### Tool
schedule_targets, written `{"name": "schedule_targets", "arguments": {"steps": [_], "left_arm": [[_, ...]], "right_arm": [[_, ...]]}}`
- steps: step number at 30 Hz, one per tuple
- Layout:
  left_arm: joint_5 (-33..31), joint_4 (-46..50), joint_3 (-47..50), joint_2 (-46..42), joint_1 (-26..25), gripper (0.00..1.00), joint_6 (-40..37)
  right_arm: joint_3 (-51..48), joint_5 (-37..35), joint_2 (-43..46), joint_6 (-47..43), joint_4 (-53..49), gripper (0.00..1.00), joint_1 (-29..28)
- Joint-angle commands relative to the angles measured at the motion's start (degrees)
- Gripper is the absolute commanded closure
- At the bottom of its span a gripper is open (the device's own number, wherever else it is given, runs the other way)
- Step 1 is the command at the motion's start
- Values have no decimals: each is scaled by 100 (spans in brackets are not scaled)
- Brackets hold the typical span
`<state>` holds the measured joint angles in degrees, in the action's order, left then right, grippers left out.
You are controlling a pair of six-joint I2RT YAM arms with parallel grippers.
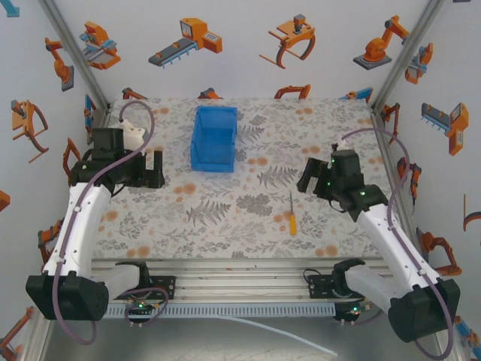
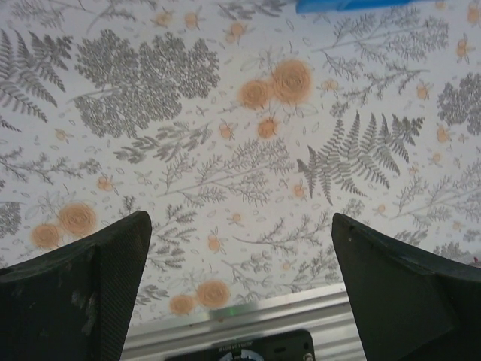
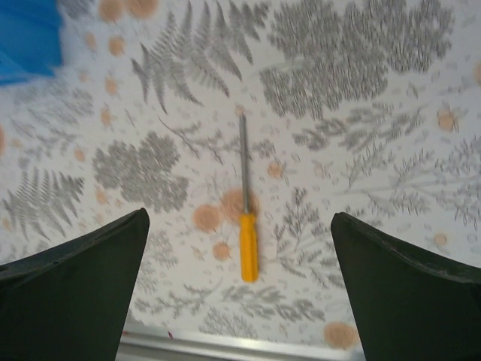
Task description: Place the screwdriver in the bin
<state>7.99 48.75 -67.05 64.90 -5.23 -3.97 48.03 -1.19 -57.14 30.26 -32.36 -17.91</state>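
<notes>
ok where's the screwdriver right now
In the top view the screwdriver lies flat on the table, right side, just below the open right gripper, apart from the bin.

Bright, diffuse light falls evenly across the patterned desk (image 1: 225,218), leaving only faint, soft shadows beneath the arms, while the right wrist view is slightly blurred, softening the screwdriver (image 3: 249,248) and the corner of the bin (image 3: 26,37).

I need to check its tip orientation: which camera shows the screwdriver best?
The right wrist view: the screwdriver lies whole and large, shaft and orange handle distinct. In the top external view the screwdriver is small, lying on the table.
</notes>
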Motion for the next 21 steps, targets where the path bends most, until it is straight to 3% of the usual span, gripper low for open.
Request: {"name": "schedule_targets", "arguments": {"steps": [1, 4, 8, 11, 17, 21], "left_arm": [[183, 461, 30, -228, -27, 3, -82], [307, 511, 159, -404, -30, 3, -72], [601, 569, 283, -662, -45, 3, -293], [609, 614, 287, -725, -57, 3, -374], [544, 651, 289, -684, -57, 3, -377], [484, 653, 338, -696, -57, 3, -382]], "right_arm": [[-113, -697, -93, 398, -1007, 1, -474], [-297, -617, -254, 653, -889, 2, -789], [-440, -734, -695, 699, -613, 11, -1178], [-611, -482, -936, 758, -228, 18, -1252], [-526, -635, -1530, 850, -68, 32, -1524], [-496, -783, -1869, 854, -71, 34, -1669]]}}
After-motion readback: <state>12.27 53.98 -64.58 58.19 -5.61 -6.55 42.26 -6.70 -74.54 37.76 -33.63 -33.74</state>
